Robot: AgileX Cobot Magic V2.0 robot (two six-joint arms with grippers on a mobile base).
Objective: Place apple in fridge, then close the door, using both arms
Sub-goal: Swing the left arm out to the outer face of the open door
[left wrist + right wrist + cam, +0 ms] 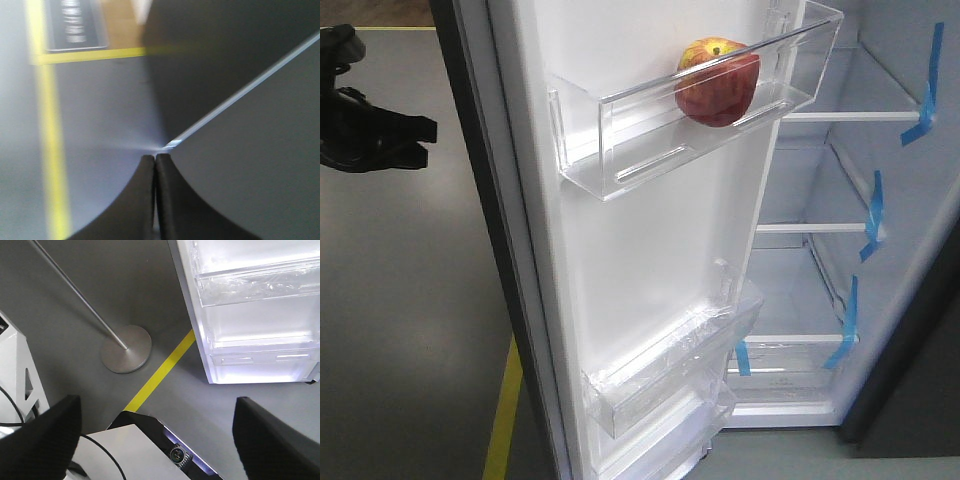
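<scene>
The apple [718, 82], red with yellow patches, rests in the clear upper bin [620, 150] of the open door [650, 270]. The fridge [840, 200] shows its white interior and blue-taped shelves to the right. My left gripper [155, 159] is shut on nothing, its fingertips pressed together near the light edge of the door's dark grey outer face [260, 165]. In the front view the left gripper [390, 135] hangs left of the door, apart from it. My right gripper [157, 401] is open and empty, well above the floor, short of the door's lower bins [260, 285].
A metal pole on a round base [126, 348] stands on the grey floor left of the door. A yellow floor line [160, 371] runs past the door's bottom corner. The robot's own base [135, 450] fills the space under the right gripper. A white frame [15, 370] is at far left.
</scene>
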